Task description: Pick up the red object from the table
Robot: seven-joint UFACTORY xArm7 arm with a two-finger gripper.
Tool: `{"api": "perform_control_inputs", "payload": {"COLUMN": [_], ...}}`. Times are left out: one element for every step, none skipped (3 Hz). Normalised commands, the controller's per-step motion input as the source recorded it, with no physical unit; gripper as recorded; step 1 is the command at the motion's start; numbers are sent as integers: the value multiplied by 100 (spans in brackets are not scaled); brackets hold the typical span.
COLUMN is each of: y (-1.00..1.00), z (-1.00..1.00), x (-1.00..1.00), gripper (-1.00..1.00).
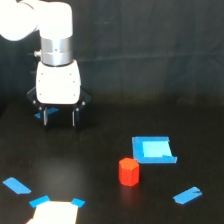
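While the hand (pixel 59 118) hangs with its fingers parted and nothing between them, we note the red block (pixel 129 171) standing upright on the black counter (pixel 100 165), well apart toward the exterior view's lower right, just beside a blue square piece (pixel 153 150).

Claw (pixel 60 118) hangs upper left in exterior view, fingers apart, w/ bare black worktop (pixel 100 165) between it and the red object (pixel 129 171) — nothing in that diagonal. Only near obstacle: flat blue square piece (pixel 153 150), just behind the block toward the view's right, maybe touching. Block's front and left side open. Blue tape strips (pixel 187 195) lie flat — no hindrance.
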Motion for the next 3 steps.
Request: {"api": "perform_control_inputs", "payload": {"y": [-100,-72,1], "z": [-95,-100,-100], "x": [100,98,100], "gripper": [100,100,100]}}
